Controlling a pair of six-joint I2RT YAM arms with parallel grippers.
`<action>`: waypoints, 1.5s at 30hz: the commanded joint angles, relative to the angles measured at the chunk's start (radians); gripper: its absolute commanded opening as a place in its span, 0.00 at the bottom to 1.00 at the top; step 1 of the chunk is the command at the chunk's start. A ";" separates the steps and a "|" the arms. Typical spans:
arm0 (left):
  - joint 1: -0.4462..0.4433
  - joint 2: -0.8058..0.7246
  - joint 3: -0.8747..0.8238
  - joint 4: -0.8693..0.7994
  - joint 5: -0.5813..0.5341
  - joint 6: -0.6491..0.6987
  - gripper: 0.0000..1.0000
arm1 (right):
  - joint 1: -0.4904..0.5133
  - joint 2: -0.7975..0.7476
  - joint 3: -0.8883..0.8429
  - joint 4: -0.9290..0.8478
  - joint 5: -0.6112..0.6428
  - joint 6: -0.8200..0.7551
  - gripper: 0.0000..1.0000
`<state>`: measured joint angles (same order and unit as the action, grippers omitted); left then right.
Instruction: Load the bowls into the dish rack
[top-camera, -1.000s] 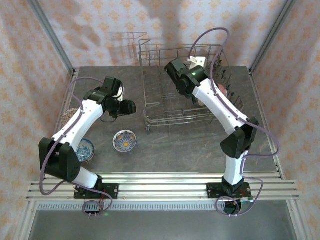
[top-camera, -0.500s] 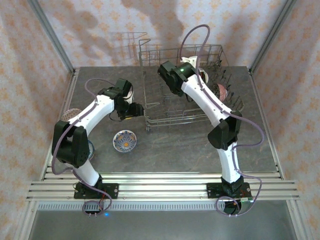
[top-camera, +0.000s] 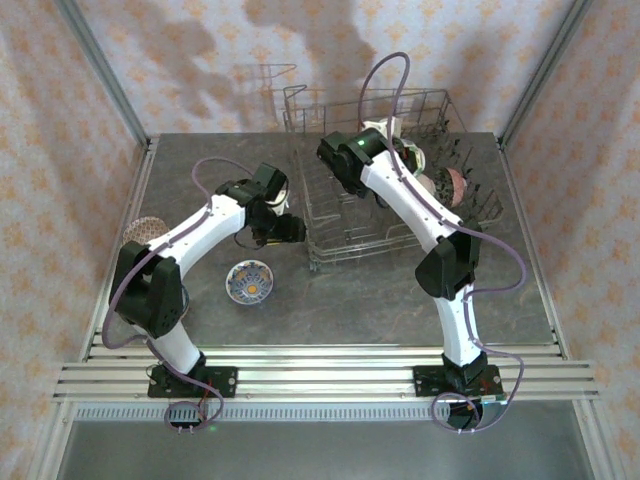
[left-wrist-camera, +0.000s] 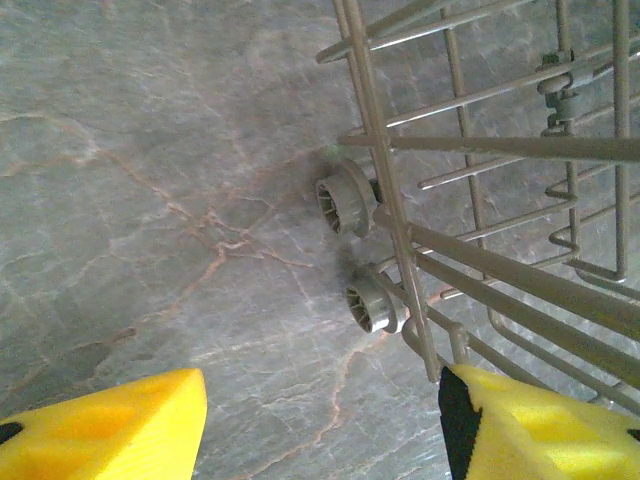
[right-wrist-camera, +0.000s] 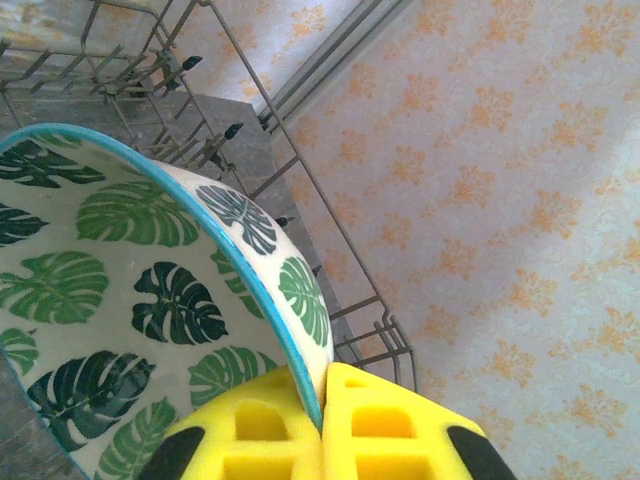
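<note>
Between yellow fingers (right-wrist-camera: 250, 440) sits a round, leaf-printed bowl (right-wrist-camera: 120, 300).

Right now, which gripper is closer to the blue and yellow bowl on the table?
Left. The left gripper is open just past that bowl, beside the rack; the right gripper is over the rack's far side, pinching a leafy bowl.

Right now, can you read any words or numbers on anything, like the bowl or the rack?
None: no words, numbers or labels can be read.
The green-leaf bowl bears only leaves, the wall only orange flowers; the dish rack and table are bare of text.
</note>
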<state>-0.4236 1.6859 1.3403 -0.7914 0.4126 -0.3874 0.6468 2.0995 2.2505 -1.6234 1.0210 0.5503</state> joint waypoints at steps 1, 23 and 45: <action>-0.031 0.000 0.021 0.038 0.048 -0.013 0.65 | -0.007 -0.039 -0.023 -0.080 0.095 0.028 0.00; 0.117 -0.216 -0.073 0.016 -0.019 -0.024 0.65 | -0.020 0.090 -0.028 -0.152 0.132 0.035 0.00; 0.198 -0.279 -0.105 0.000 -0.006 -0.006 0.66 | -0.006 0.198 -0.034 -0.153 0.073 0.035 0.00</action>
<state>-0.2390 1.4372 1.2415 -0.7734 0.4091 -0.4095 0.6342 2.2890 2.1906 -1.6241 1.0679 0.5652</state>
